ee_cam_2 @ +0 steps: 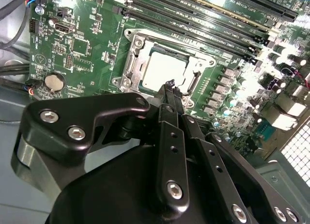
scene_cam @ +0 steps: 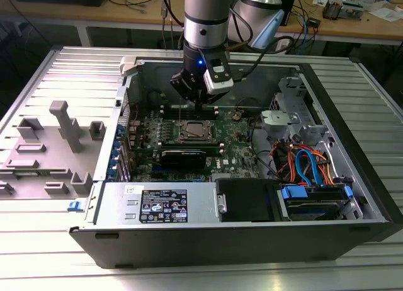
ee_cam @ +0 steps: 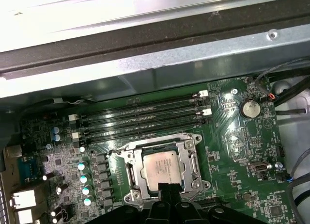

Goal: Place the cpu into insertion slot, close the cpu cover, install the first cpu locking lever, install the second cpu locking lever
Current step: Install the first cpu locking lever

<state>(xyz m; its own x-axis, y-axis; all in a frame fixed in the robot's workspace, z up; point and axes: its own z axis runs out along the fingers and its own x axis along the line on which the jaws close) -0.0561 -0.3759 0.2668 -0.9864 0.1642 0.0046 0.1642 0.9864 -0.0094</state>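
The cpu (ee_cam_2: pixel 162 71) (ee_cam: pixel 162 167), a dull silver square chip, lies flat in the insertion slot (scene_cam: pixel 194 132) on the green motherboard. The cpu cover (ee_cam_2: pixel 137 71) (ee_cam: pixel 131 171), a silvery frame with a square window, lies down around the chip. A thin metal lever (ee_cam: pixel 145 142) runs along a socket edge crosswise to the memory slots. My black gripper (scene_cam: pixel 199 106) (ee_cam_2: pixel 172 86) (ee_cam: pixel 167 186) hovers over the socket. Its fingers are shut, tips together with nothing between them. Whether the tips touch the rim I cannot tell.
Long black memory slots (ee_cam: pixel 145 118) lie beside the socket, and a black graphics card (scene_cam: pixel 182 157) on its other side. The case walls (scene_cam: pixel 126 70) ring the board. A power supply (scene_cam: pixel 160 206) and cable bundle (scene_cam: pixel 308 165) fill the near side. A grey fixture tray (scene_cam: pixel 50 146) sits outside.
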